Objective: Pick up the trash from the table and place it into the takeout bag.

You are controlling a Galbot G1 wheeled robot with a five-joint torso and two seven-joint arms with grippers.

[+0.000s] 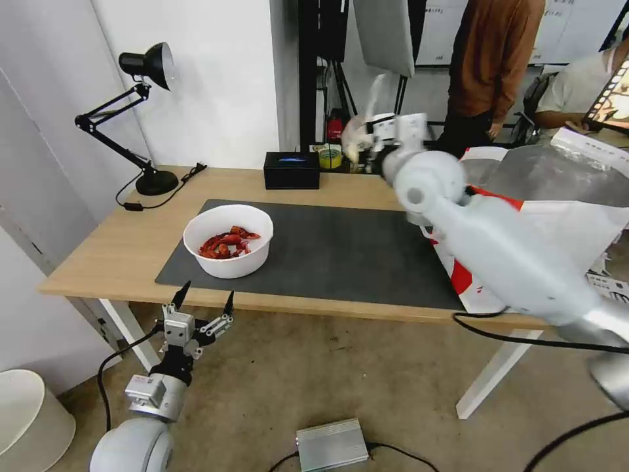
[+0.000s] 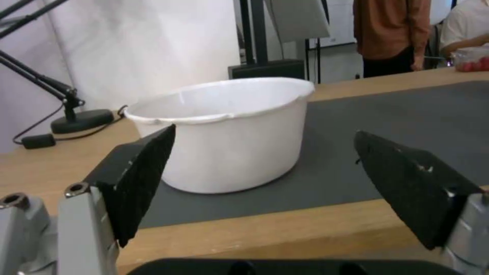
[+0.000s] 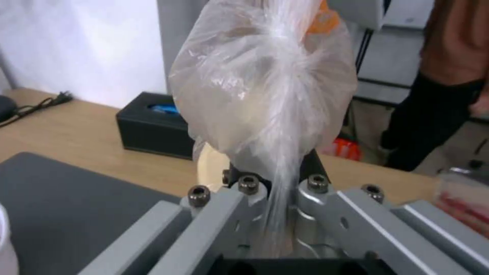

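Observation:
A white bowl [image 1: 227,239] of red crayfish shells stands on the dark mat [image 1: 341,249] at its left end. My left gripper [image 1: 204,301] hangs open just in front of the table's [image 1: 124,249] front edge. In the left wrist view the bowl [image 2: 224,130] is a short way beyond the left gripper [image 2: 265,133]. My right gripper [image 1: 370,141] is raised over the table's back edge, shut on a small knotted clear bag [image 3: 265,76]. The takeout bag [image 1: 544,210], its foil lining showing, stands open at the table's right end. A clear clamshell tray [image 3: 466,198] with red scraps lies near it.
At the back left of the table stands a black desk lamp [image 1: 147,65], its cable trailing over the wood. A black box [image 1: 291,169] sits along the back edge, with a yellow tape roll [image 1: 329,156] behind the table. On the floor are a silver box [image 1: 331,444] and a white bin [image 1: 26,419].

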